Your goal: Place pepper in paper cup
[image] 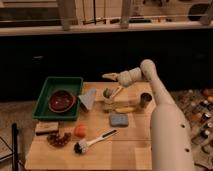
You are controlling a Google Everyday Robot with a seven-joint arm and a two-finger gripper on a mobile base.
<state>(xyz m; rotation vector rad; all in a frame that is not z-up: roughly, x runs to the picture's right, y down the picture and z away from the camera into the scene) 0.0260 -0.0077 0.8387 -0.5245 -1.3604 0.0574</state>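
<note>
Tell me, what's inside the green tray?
A dark red bowl sits inside the green tray. The tray floor under it is hidden. The gripper hovers off to its right.

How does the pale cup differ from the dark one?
The paper cup is pale and matte; the metal cup dark and shiny. The paper cup stands left of the yellow item, the metal cup right of it. Both are short, upright. The hand hovers over the table near the paper cup.
</note>
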